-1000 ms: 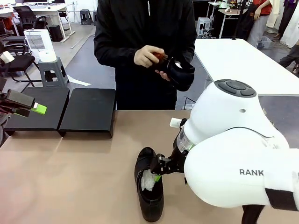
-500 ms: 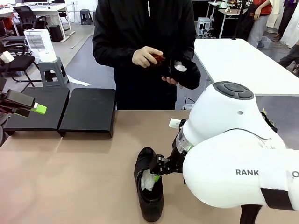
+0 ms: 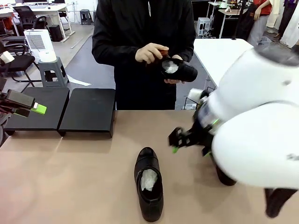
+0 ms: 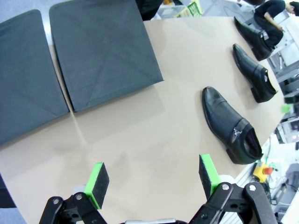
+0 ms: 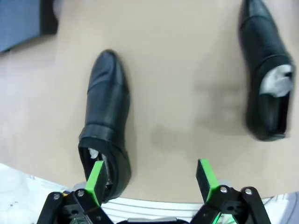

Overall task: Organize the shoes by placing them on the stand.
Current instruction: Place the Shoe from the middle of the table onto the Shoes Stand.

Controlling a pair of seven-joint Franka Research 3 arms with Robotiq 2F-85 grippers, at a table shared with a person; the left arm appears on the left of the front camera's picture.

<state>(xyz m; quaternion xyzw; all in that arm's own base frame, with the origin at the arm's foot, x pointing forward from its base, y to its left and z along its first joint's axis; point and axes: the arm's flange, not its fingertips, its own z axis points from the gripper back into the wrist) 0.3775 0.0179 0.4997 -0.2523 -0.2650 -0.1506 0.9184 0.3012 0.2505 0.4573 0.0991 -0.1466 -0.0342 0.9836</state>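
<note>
One black shoe (image 3: 148,184) stuffed with white paper lies on the tan table, toe pointing toward the person. The person across the table holds another shoe (image 3: 178,70) in one hand and a brown brush-like thing in the other. A third shoe (image 3: 225,177) peeks out under my right arm. My right gripper (image 3: 180,140) hangs open above the table, right of the middle shoe; in its wrist view the gripper (image 5: 152,175) is over bare table between two shoes (image 5: 107,116) (image 5: 266,70). The black stand (image 3: 88,112) sits at the far left. My left gripper (image 3: 35,105) hovers open near it, holding nothing (image 4: 154,179).
The stand is two flat black panels side by side (image 4: 100,51) (image 4: 23,79). The left wrist view has three shoes in a row on the table (image 4: 231,126) (image 4: 254,72) (image 4: 254,30). A white table (image 3: 233,60) stands behind on the right.
My right arm has risen and swung right, away from the middle shoe it was hovering beside. The person has turned the shoe in their hand. My left arm is unmoved.
</note>
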